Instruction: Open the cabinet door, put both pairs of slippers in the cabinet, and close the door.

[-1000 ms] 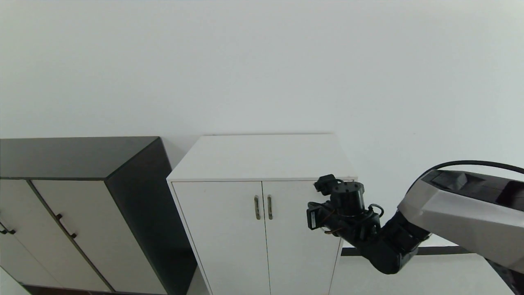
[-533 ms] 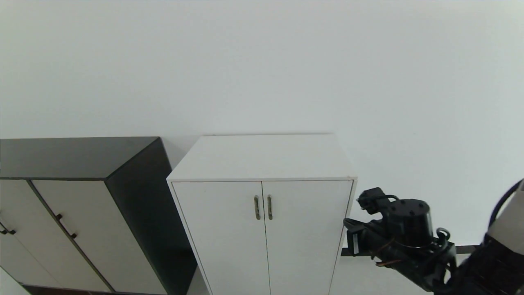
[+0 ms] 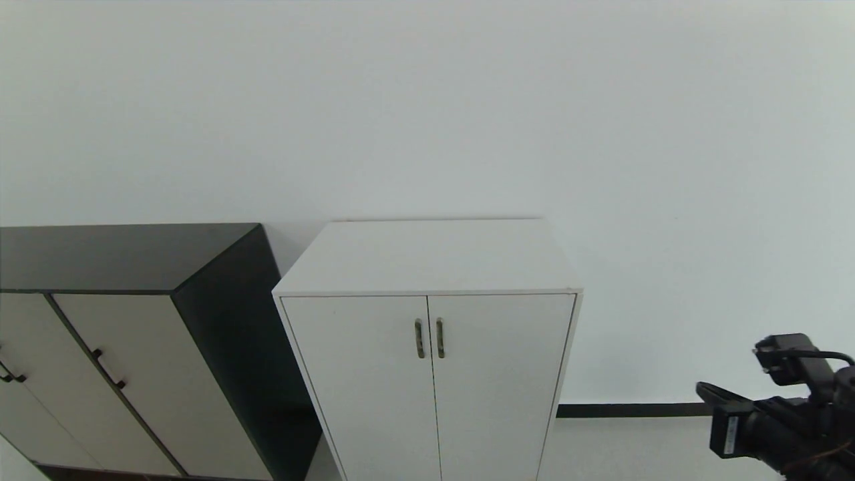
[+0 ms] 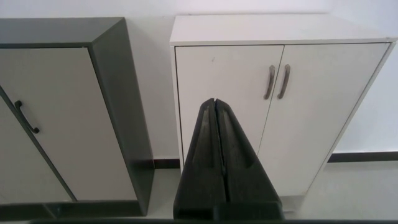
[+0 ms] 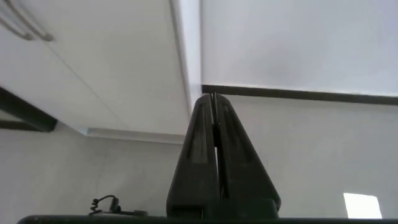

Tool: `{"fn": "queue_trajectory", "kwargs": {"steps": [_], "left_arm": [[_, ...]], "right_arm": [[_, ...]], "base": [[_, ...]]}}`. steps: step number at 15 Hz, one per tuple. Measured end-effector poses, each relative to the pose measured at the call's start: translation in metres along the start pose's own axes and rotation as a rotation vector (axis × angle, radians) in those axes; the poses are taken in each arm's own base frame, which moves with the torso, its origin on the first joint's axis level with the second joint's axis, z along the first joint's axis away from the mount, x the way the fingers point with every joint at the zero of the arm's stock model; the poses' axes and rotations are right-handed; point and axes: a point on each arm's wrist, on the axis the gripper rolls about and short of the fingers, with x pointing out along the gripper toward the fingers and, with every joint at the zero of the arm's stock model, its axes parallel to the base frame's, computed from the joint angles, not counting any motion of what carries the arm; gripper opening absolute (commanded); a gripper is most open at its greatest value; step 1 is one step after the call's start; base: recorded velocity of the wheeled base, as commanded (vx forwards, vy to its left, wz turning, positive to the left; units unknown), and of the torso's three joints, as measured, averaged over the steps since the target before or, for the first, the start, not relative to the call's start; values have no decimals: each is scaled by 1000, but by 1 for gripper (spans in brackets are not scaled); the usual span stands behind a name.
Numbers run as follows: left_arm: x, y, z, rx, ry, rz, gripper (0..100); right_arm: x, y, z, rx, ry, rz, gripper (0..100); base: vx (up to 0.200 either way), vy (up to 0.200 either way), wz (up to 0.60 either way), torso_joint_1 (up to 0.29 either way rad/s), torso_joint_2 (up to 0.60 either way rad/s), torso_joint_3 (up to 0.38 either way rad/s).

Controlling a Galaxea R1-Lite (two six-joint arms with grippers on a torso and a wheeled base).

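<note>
The left gripper has its two black fingers pressed flat together, holding nothing and touching nothing. The right gripper is the same (one thin seam between the pads, nothing in it). Well beyond the left fingertips stands the white two-door wooden cabinet. Both its doors are shut, with the slim metal handles side by side at the middle. Just beside it is a black-sided cabinet with pale doors, and a white wall stands behind.

A white cabinet stands at lower centre, its doors shut, handles side by side. A black cabinet stands just left. The right arm sits in the lower right corner.
</note>
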Motion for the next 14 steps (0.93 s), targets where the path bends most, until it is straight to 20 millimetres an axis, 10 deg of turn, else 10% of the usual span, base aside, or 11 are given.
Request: {"fn": "queue_trajectory", "kwargs": {"steps": [14], "left_arm": [[0,0,0,1,0,0,0]], "right_arm": [[-143,-43,-61,3,46,35,0]], "base": [[0,0,0,0,0,0]]}}
